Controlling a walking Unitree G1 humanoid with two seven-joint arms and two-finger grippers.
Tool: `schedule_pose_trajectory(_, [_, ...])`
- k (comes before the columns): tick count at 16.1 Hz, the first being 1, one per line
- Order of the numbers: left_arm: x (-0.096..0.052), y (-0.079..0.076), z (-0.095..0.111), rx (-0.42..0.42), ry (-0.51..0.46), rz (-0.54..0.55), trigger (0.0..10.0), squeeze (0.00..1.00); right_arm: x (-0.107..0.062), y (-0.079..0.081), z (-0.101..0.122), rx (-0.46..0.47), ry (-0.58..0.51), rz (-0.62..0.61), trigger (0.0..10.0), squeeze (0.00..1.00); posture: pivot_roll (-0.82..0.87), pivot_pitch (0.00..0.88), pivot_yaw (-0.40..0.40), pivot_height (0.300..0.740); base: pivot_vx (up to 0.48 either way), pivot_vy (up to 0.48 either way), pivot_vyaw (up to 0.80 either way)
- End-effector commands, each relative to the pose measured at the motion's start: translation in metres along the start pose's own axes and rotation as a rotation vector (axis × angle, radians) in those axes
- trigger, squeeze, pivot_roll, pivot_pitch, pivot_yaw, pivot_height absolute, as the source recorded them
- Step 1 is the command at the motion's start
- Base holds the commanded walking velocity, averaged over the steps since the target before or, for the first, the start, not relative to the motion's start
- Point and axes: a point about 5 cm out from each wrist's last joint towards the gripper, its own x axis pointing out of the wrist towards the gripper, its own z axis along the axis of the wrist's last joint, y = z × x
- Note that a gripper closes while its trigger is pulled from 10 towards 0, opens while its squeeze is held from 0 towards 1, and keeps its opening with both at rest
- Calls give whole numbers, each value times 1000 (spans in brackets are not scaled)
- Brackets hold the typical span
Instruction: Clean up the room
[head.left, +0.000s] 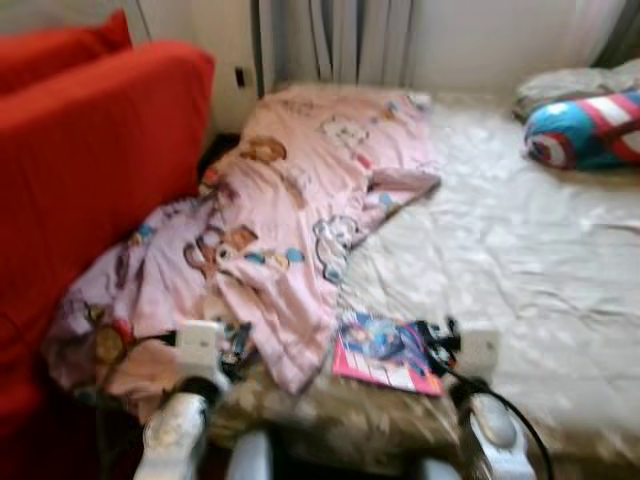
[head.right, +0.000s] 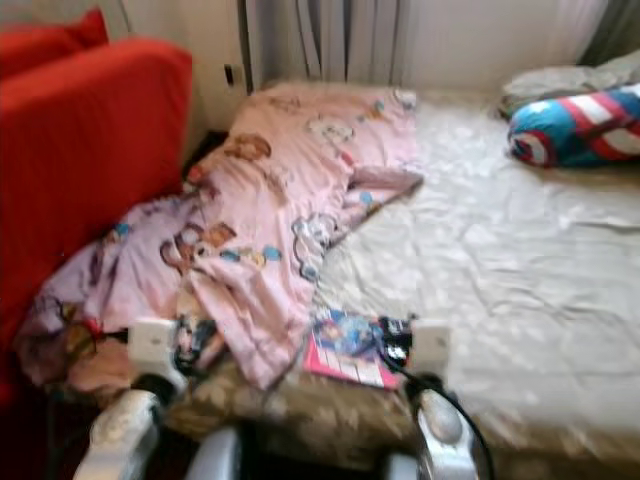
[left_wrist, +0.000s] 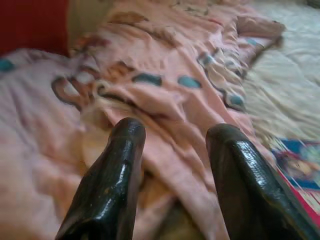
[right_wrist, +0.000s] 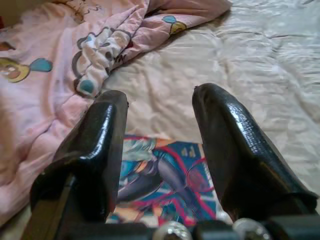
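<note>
Lying just beyond the open right tool (right_wrist: 159, 107), a book (right_wrist: 165, 187).

- Both eye views are soft with blur; the quilt (head.left: 290, 200) prints and the book (head.left: 385, 352) cover smear.
- Daylight is even and fairly bright, strongest on the pale sheet (head.left: 520, 250).
- The wrist views are sharper up close: glare streaks the black fingers (right_wrist: 235, 145), while the far cloth blurs.
- Dark shade sits beside the sofa (head.left: 90, 170).
</note>
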Motion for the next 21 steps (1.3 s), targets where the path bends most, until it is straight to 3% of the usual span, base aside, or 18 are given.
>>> schedule_pose_trajectory(1, [2,-11,0,-13,3,-32,10000,0,-8,-12,-8,10,30,-43,10000,0,-42,52,-2,605,274,0,0])
schedule_pose_trajectory(4, [2,-12,1,-7,2,-40,10000,0,-6,-14,-8,-2,38,-51,10000,0,-41,57,-3,605,180,0,0])
schedule_pose_trajectory(6, [1,-12,0,-10,5,-42,10000,0,-5,-33,-12,-22,93,-184,10000,0,-40,61,-4,605,0,0,0])
schedule_pose_trajectory(8, [-1,-13,-2,-8,15,-46,10000,0,-4,-45,-16,-59,165,-242,10000,0,-36,69,-2,605,0,0,0])
schedule_pose_trajectory(9, [-3,-13,-2,-7,16,-49,10000,0,-2,-56,-21,-142,266,-257,10000,0,-31,75,-1,605,0,0,0])
schedule_pose_trajectory(12, [-7,-12,-1,-1,18,-50,10000,0,5,-75,-16,-201,350,-258,10000,4,-10,90,4,605,0,0,0])
schedule_pose_trajectory(13, [-9,-12,-1,3,19,-52,10000,0,7,-80,-12,-236,371,-237,10000,588,-4,96,7,605,0,0,0])
schedule_pose_trajectory(14, [-11,-11,0,8,21,-54,10000,0,12,-80,-7,-335,396,-155,10000,1000,-3,105,10,605,0,0,0])
schedule_pose_trajectory(15, [-15,-9,0,14,25,-57,10000,0,16,-80,-3,-472,420,-87,10000,1000,8,117,14,605,0,0,0])
schedule_pose_trajectory(16, [-21,-8,1,20,31,-59,10000,0,22,-81,5,-680,451,17,10000,1000,22,135,23,605,0,0,0])
schedule_pose_trajectory(18, [-31,-6,2,29,44,-63,10000,0,28,-82,13,-849,462,85,10000,1000,44,163,35,605,0,0,0])
schedule_pose_trajectory(19, [-38,-5,3,36,54,-67,10000,0,30,-80,16,-932,469,138,10000,333,55,184,43,605,0,0,0])
schedule_pose_trajectory(20, [-41,-4,4,38,59,-67,10000,0,31,-79,16,-974,476,179,10000,0,67,202,47,605,0,0,0])
schedule_pose_trajectory(21, [-47,-1,8,44,69,-58,10000,0,32,-80,19,-1081,500,220,10000,0,87,228,52,605,0,0,0])
